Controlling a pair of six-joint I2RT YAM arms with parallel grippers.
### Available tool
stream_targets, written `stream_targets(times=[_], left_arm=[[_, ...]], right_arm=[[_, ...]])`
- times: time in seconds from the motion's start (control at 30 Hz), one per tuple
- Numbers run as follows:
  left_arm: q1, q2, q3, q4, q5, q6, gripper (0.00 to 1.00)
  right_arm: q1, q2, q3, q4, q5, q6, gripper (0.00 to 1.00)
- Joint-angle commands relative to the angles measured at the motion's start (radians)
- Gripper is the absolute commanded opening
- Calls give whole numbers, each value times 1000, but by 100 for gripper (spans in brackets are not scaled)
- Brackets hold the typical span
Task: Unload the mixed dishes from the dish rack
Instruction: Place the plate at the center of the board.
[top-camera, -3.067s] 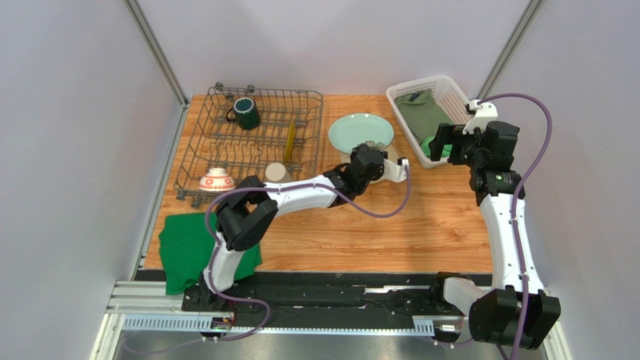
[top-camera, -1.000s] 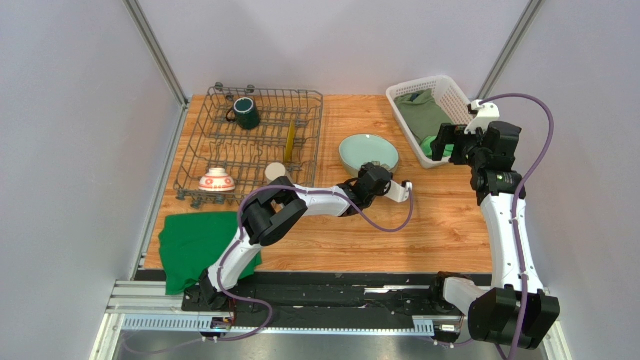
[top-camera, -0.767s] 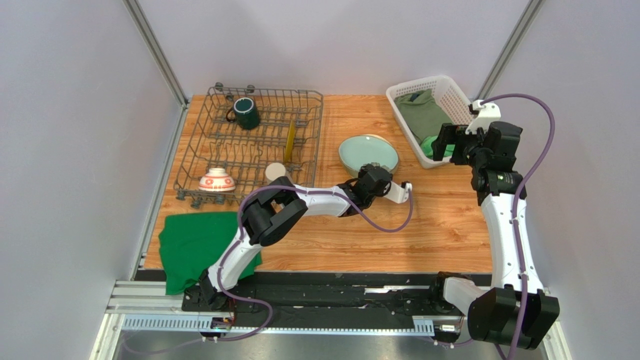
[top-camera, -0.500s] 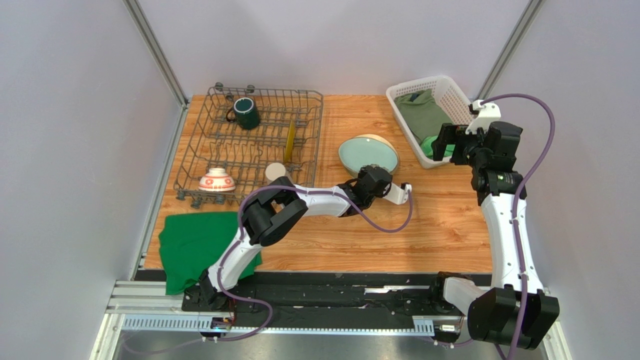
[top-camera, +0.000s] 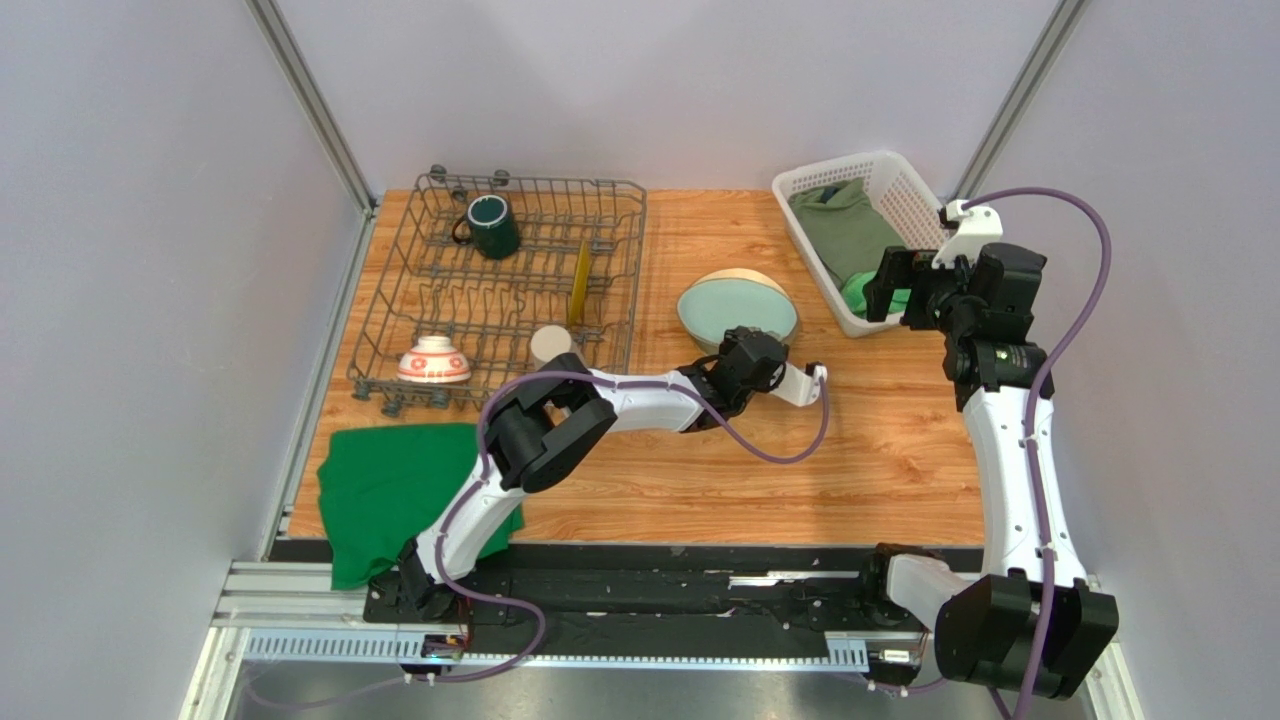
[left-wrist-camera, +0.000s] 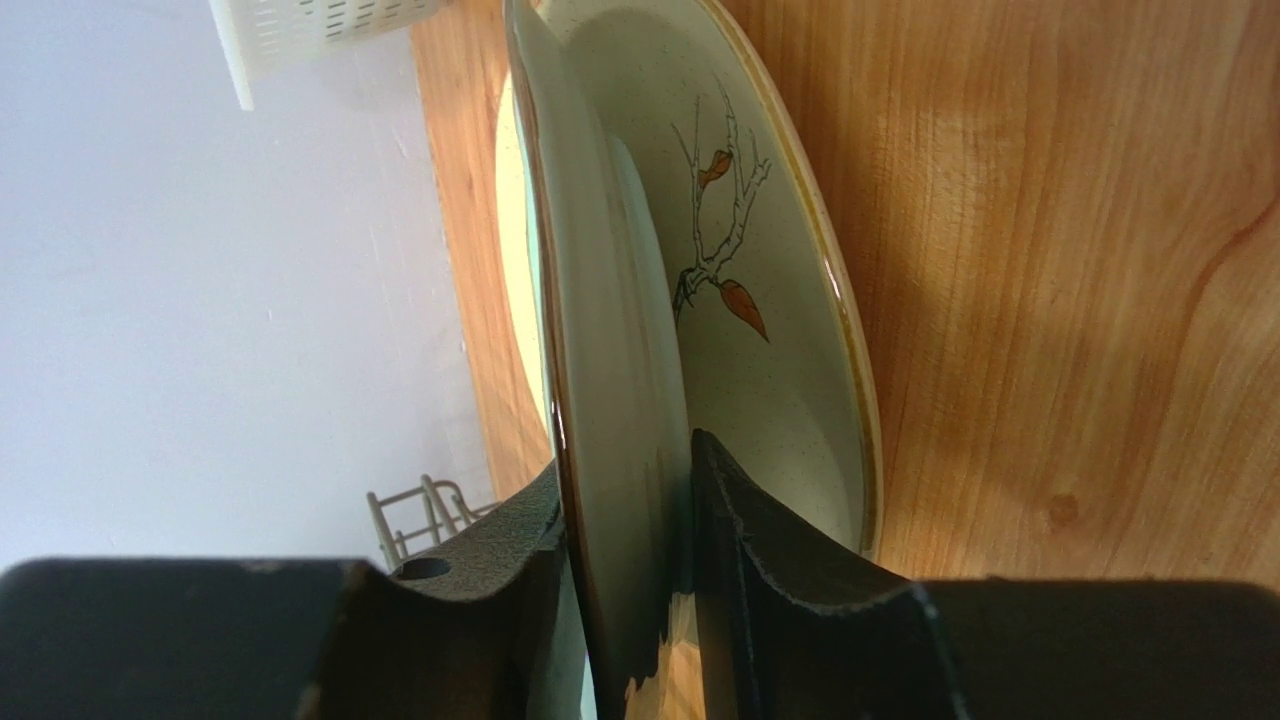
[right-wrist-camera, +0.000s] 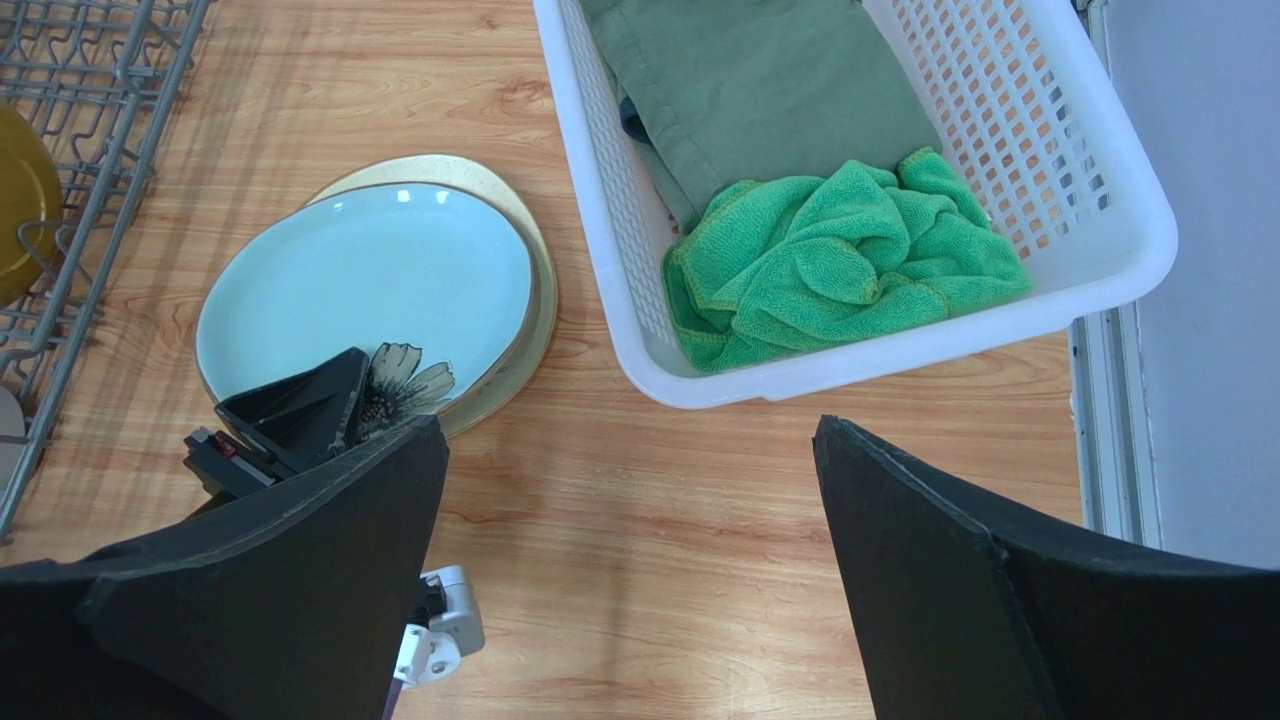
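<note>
Two claws: left claw (left-wrist-camera: 628, 468) pinches pale teal plate (left-wrist-camera: 601, 300), right claw (right-wrist-camera: 624, 450) spread

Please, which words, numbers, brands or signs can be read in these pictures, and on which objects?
None: no view shows readable writing. The only marks are drawings: a flower on the pale teal plate, a leafy branch on the cream plate.

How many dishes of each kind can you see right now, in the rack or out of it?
Plates: 3, teal plate, yellow plate and cream plate
Bowls: 1, red-and-white bowl
Mugs: 1, green mug
Cups: 1, beige cup
Total: 6
</note>
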Motion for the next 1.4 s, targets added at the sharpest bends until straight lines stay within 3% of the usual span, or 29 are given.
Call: stream_targets(times=[0.0, 0.43, 1.37], left_arm=[[-8, -35, 61, 6, 9, -17, 39], [-8, -49, 124, -241, 92, -72, 44], [-8, -121, 178, -442, 170, -109, 44]], right_arm=[[-6, -12, 16, 16, -10, 4, 99], [-8, -10, 16, 14, -8, 2, 99], [-9, -3, 14, 17, -10, -1, 99]])
